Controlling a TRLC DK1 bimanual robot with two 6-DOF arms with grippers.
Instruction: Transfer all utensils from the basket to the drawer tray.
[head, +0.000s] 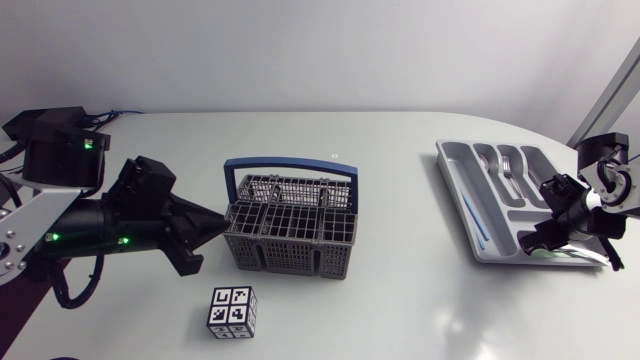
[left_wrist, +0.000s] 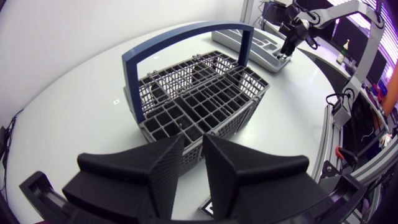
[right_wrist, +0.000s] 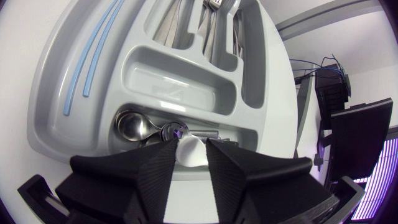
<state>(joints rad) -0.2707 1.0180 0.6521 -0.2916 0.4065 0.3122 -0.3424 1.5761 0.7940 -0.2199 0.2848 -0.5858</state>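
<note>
The left matte black wedge-fingered gripper (left_wrist: 193, 142) stood at centre-left of the head view. Its fingers were slightly parted and held nothing. It sat just beside the dark grey plastic lattice basket with a blue hoop handle (left_wrist: 205, 130). No utensil showed in the basket's cells (the deeper ones were partly hidden).

Farther off, at the frame's right, the right gripper (right_wrist: 189, 144) hung over the end compartment of the glossy light grey moulded drawer tray (right_wrist: 143, 62). Polished steel spoons (right_wrist: 132, 124) lay in that compartment. A small white rounded piece (right_wrist: 189, 154) sat at the gripper's tip, and whether it was clamped or released could not be told.

Judged step: final deposit. The next move calls for confirming release, then lifting straight clear of the tray's smooth walls.
</note>
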